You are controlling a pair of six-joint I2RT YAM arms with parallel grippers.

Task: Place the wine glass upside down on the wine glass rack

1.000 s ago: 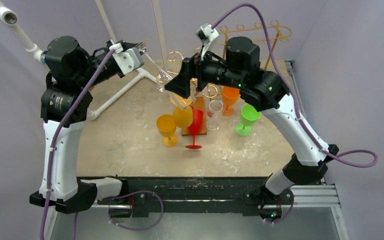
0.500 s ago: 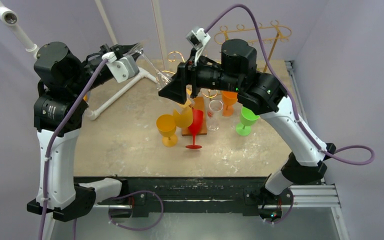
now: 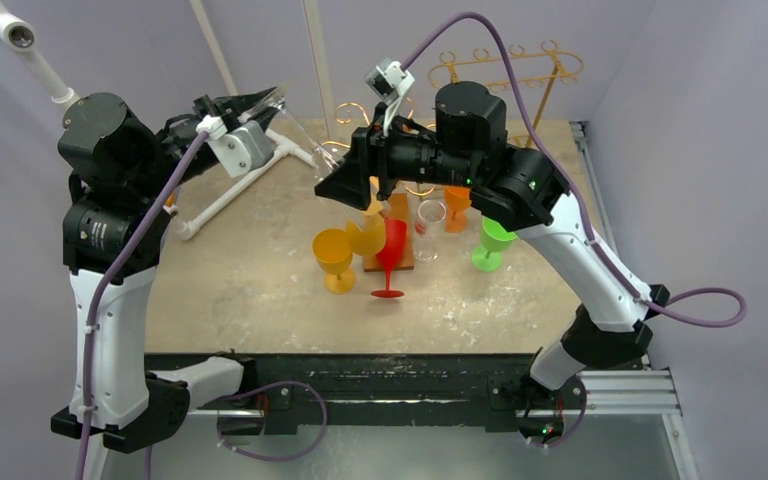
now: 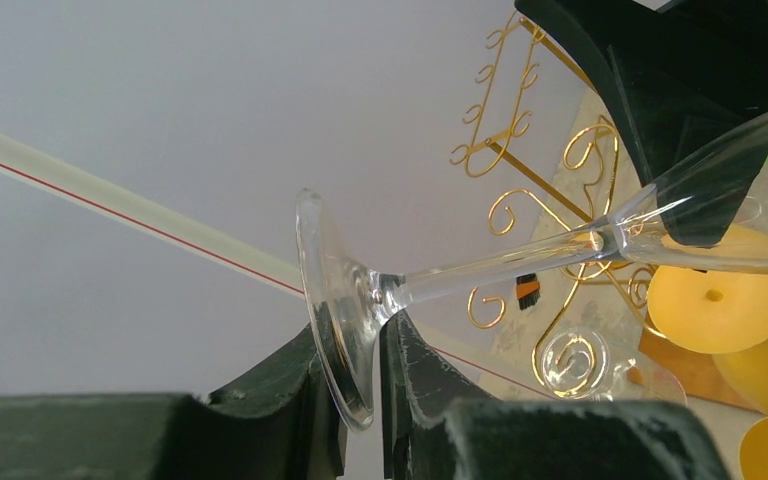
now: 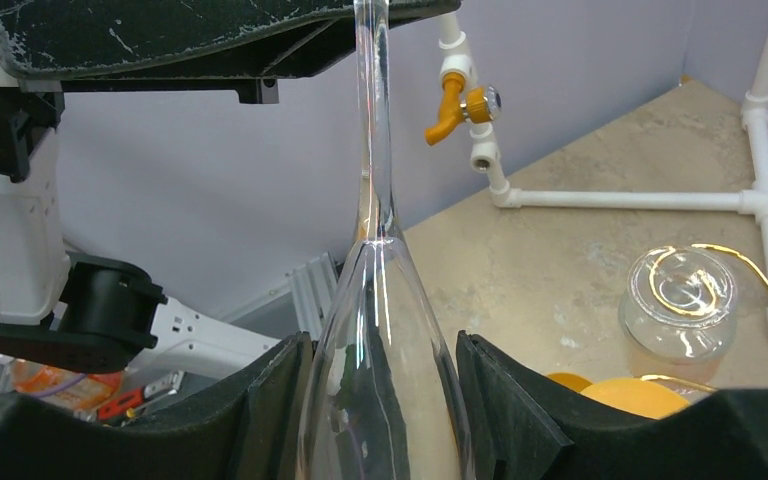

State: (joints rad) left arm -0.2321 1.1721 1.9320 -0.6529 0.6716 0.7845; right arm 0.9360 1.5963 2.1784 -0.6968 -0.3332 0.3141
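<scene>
The clear wine glass hangs tilted in the air between both arms. My left gripper is shut on the rim of its round foot, and the stem runs off to the right. My right gripper is around the bowl, with a pad lying against each side of it. The gold wire wine glass rack with curled ends stands just behind the glass, and my right arm hides most of it in the top view.
Yellow, red, orange and green glasses and a clear tumbler cluster under my right arm. A white pipe frame lies at the left. A second gold rack stands at the back wall.
My right gripper's jaws have narrowed onto the glass bowl while that arm slid left. The left arm has drawn back to the left, still holding the foot.
</scene>
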